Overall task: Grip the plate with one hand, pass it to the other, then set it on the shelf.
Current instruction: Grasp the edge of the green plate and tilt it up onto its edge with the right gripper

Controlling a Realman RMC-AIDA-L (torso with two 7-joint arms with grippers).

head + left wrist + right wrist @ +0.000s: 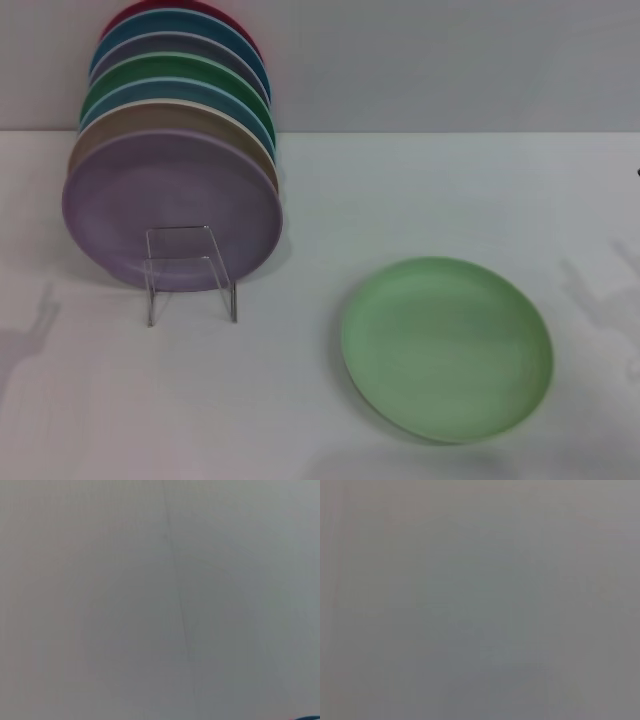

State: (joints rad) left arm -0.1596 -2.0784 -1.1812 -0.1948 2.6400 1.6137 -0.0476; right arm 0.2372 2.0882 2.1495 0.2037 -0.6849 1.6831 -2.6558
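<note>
The pale mint-green plate (446, 346) lies flat on the white table at the front right in the head view. The shelf is a clear wire rack (190, 270) at the left, holding a row of coloured plates on edge, with a lilac plate (170, 208) at the front. Neither gripper shows in the head view; only faint arm shadows fall at the left and right edges. Both wrist views show plain grey surface and no fingers.
Behind the lilac plate stand several plates, among them tan (175, 125), dark green (180, 72) and red (160, 12). A grey wall runs along the back. Bare white tabletop (420, 190) lies between rack and mint plate.
</note>
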